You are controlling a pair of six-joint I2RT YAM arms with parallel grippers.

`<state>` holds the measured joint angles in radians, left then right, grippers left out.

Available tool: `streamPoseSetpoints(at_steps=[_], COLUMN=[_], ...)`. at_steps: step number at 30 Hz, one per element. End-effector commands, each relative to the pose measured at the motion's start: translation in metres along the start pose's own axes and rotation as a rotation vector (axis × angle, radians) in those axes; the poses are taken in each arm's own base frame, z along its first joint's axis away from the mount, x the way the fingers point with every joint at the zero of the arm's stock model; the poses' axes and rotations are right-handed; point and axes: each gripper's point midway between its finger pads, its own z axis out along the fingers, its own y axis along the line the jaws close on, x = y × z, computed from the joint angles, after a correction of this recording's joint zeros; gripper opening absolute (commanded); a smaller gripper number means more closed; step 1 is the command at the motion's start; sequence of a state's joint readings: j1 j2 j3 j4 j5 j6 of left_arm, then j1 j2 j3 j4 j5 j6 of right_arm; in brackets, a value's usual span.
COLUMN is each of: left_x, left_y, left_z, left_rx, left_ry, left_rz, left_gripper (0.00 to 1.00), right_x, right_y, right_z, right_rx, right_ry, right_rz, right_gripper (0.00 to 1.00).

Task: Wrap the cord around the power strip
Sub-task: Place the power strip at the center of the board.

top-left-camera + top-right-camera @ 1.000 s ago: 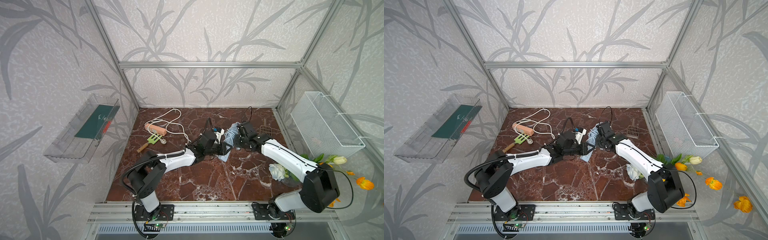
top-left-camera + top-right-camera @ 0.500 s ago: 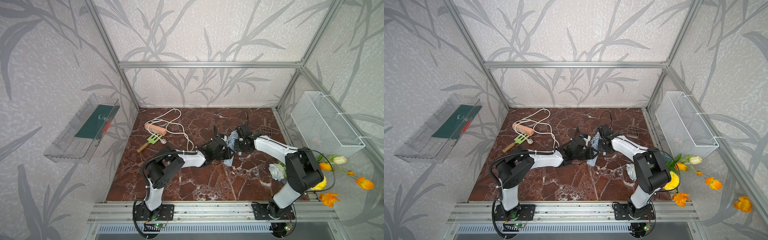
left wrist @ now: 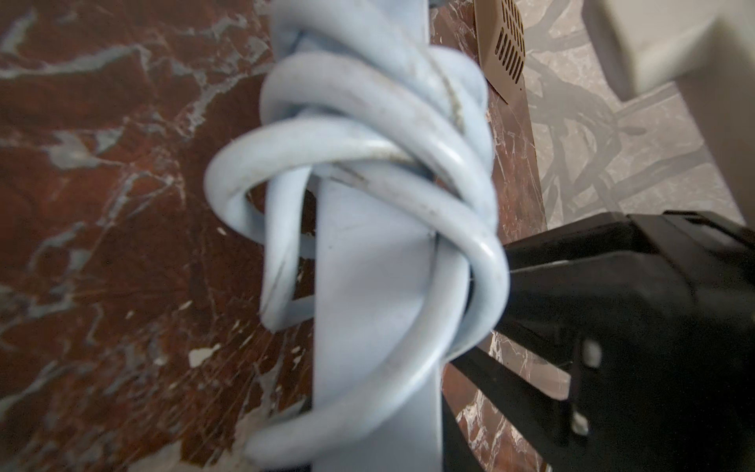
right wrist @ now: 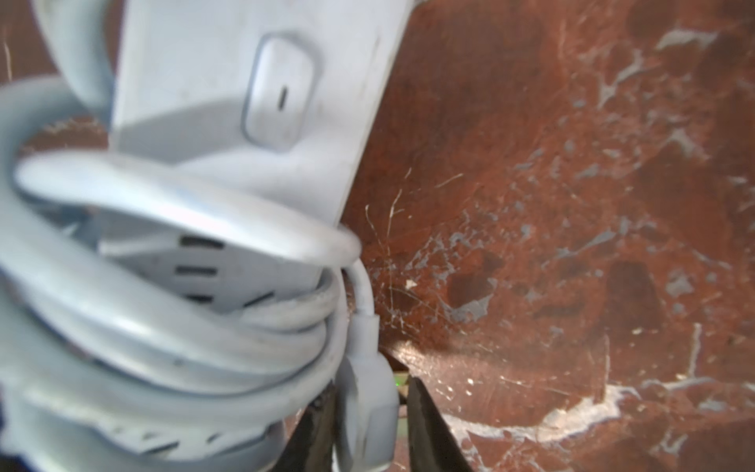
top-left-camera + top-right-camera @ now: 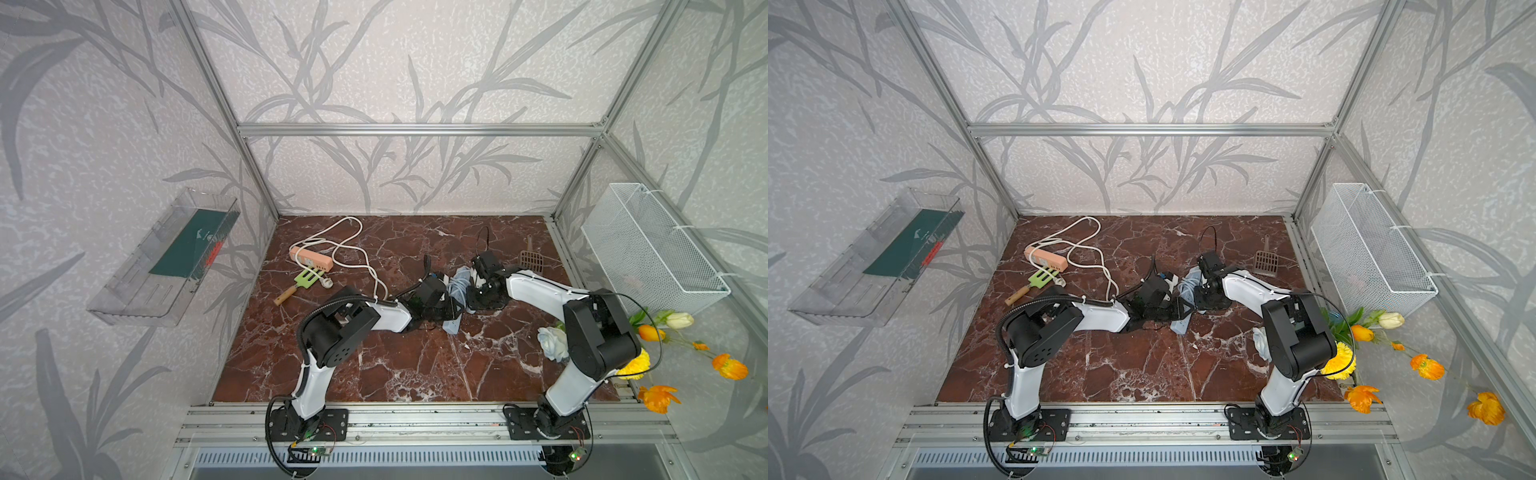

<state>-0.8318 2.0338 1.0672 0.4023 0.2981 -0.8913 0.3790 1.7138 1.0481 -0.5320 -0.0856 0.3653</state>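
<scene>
Two grippers meet at the middle of the red-brown marble tabletop (image 5: 395,365), and between them I see the pale blue plastic power strip (image 3: 367,327), its length running roughly from back to front. Whether it rests on the marble or is raised off it, I cannot tell. Its pale blue cord (image 3: 367,151) is looped several times around the strip's body, the coils loose and crossing one another. The left gripper (image 5: 449,307) is clamped on the strip, which runs straight out from that grip in the left wrist view. The right gripper (image 4: 369,386) has its jaws a little apart, with the cord's pale blue plug (image 4: 367,417) between its dark fingers (image 4: 429,429). A gap shows on one side of the plug, so I read no grip there. At the back left, well apart from this, lie a peach power strip (image 5: 311,259) with a loose white cable (image 5: 353,249) and a green fork-headed tool with a wooden handle (image 5: 301,284). A brown slotted scoop (image 5: 532,259) rests near the back right.
</scene>
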Motion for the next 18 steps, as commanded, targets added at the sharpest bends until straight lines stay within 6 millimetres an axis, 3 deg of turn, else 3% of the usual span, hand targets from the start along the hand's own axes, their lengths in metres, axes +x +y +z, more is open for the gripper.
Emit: streamPoseSetpoints(at_steps=[1,4,6,10,15,18], left_x=[0.02,0.022,0.022,0.024,0.027,0.028], left_y=[0.097,0.099,0.099,0.1,0.099,0.097], left_z=[0.0,0.002,0.003,0.004,0.006,0.008], left_rx=[-0.309,-0.312,-0.311,-0.31,-0.299,-0.287], left_ry=[0.041,0.051,0.056,0.061,0.077,0.084], left_rz=[-0.133,-0.139,-0.143,-0.153,-0.169,-0.179], left_gripper=[0.0,0.0,0.0,0.0,0.0,0.03], right_x=[0.011,0.003,-0.005,-0.019,-0.037,-0.05], right_y=[0.01,0.017,0.023,0.029,0.034,0.026], right_z=[-0.02,-0.04,-0.052,-0.058,-0.053,-0.049], right_rx=[-0.056,-0.106,-0.134,-0.175,-0.196,-0.153], right_ry=[0.043,0.008,-0.017,-0.032,-0.072,-0.134], right_rz=[-0.017,0.013,0.027,0.107,0.223,0.318], right_gripper=[0.35,0.42,0.54,0.69,0.72,0.73])
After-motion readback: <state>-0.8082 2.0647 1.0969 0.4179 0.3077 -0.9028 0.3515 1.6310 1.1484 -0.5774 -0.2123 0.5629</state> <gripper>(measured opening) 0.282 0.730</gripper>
